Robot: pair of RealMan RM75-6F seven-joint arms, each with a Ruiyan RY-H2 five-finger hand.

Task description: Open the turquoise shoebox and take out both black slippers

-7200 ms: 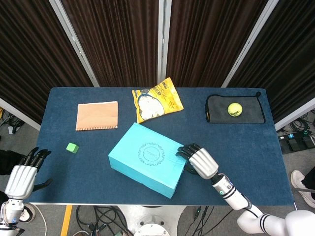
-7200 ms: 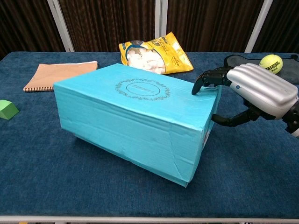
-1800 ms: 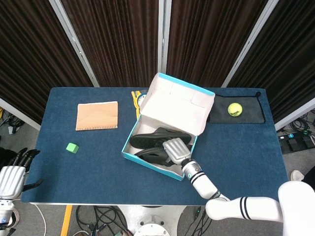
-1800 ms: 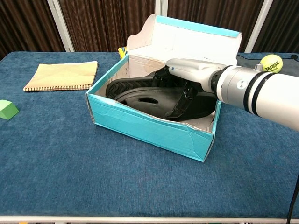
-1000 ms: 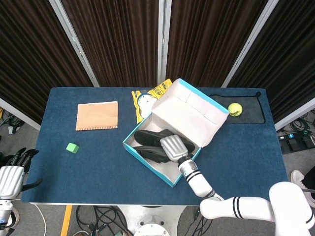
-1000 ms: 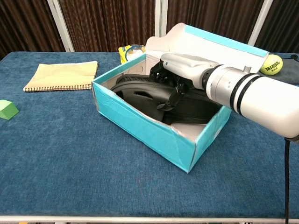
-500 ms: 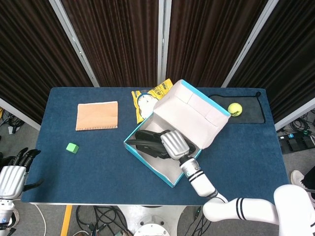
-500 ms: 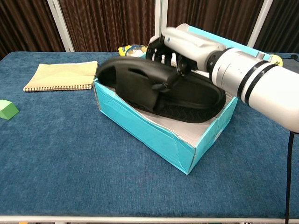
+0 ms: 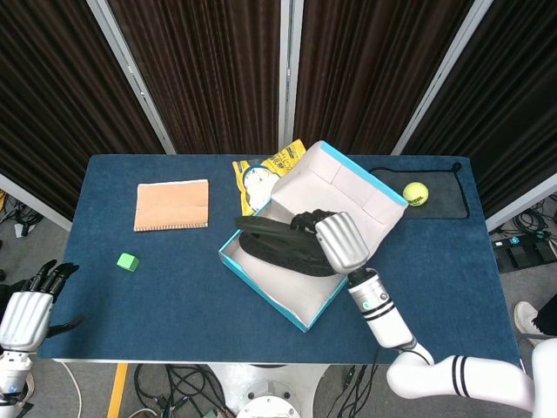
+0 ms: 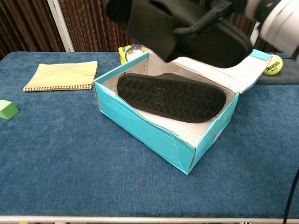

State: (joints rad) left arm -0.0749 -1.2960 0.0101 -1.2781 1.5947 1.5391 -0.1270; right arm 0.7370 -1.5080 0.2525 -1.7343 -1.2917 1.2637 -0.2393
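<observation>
Lifted clear now, one slipper (image 10: 187, 28) hangs clamped in my right hand's (image 9: 338, 242) fingers; below them, its mate (image 10: 170, 96) lies sole-up in the shoebox (image 10: 154, 135). Left hand (image 9: 24, 315) fingers apart.

Right hand (image 9: 338, 243): in the chest view, cropped by the top edge; dark fingers (image 10: 212, 17) show against the raised slipper (image 10: 187, 29), the grip itself partly out of frame.
Raised slipper: its upper part runs off the top of the chest view.
Second slipper (image 10: 171, 97): sole up in the shoebox (image 10: 140, 123); in the head view it sits partly hidden beneath the raised one.
Snack bag (image 9: 265, 178): its right side is covered by the open lid (image 9: 348, 193); the chest view shows only a sliver (image 10: 131, 51).
Tennis ball (image 10: 272, 64): lettering too small to read.
Left hand (image 9: 24, 315): at the head view's lower-left corner, arm cropped; absent from the chest view.
</observation>
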